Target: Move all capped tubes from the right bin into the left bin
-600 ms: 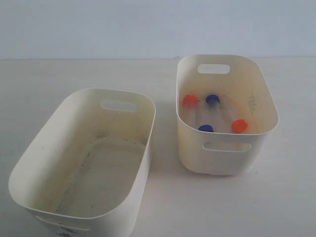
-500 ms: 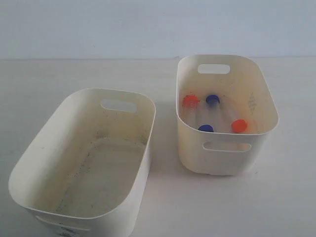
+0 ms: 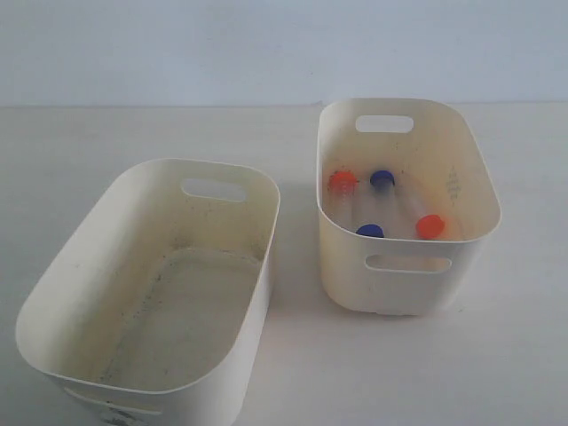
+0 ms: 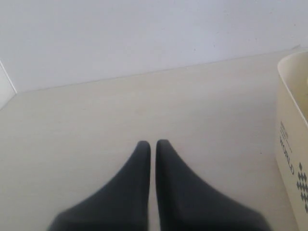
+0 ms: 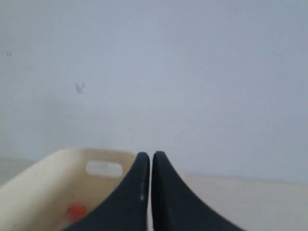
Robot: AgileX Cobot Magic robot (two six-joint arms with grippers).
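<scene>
- Nothing has shifted since the earlier frames: the tubes and both bins lie exactly as they did.
- The four capped tubes (image 3: 430,225), two topped orange-red and two blue, lie on the floor of the right bin (image 3: 404,284), at centre right of the exterior frame.
- The left bin (image 3: 257,293) fills the lower left, near the right bin but not touching it.
- Both bins stand on the pale tabletop (image 3: 355,373).
- The left gripper (image 4: 153,144) is closed on nothing, over bare tabletop.
- The right gripper (image 5: 149,156) is likewise closed and empty, with the right bin's rim behind it.

The capped tubes (image 3: 430,225) lie in the right bin (image 3: 408,286), beside the left bin (image 3: 89,232).
</scene>
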